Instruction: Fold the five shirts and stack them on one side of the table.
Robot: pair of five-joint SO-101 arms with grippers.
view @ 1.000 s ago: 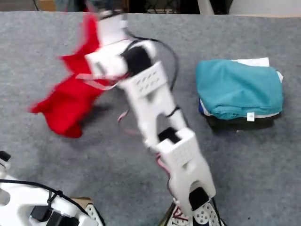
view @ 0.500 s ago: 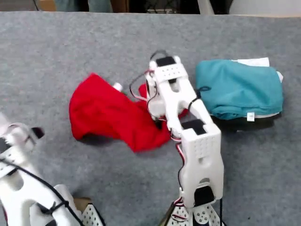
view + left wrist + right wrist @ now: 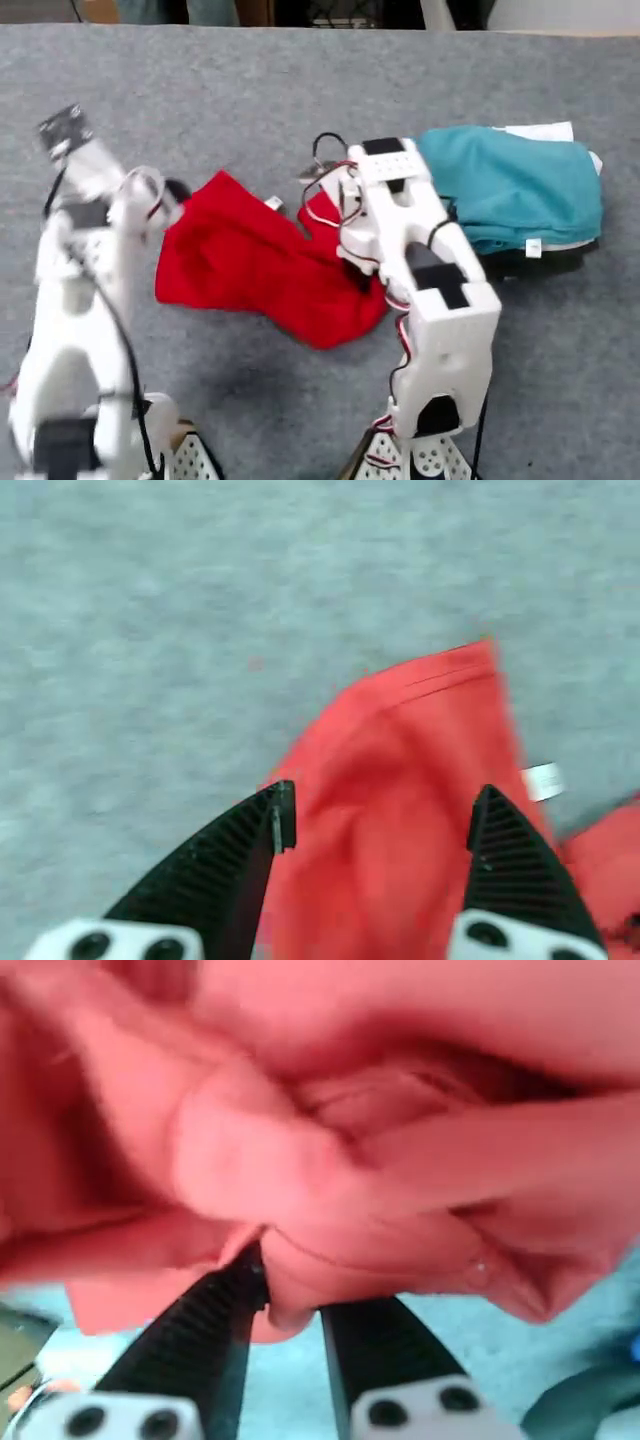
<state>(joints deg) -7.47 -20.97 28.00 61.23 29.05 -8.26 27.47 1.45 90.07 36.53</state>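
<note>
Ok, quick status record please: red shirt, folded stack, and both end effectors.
red shirt: crumpled, unfolded, on the grey table between the arms
stack: teal shirt on top, white and dark layers beneath, beside the right arm
left end effector: open, at the red shirt's edge
right end effector: shut on the red shirt

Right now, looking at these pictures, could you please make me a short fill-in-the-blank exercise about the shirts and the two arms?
1. The left arm's jaws stand ___ over the red shirt.
2. The right arm's jaws are ___ on that same shirt.
3. The top shirt of the stack is ___ in colour.
Missing words: open; shut; teal.
</note>
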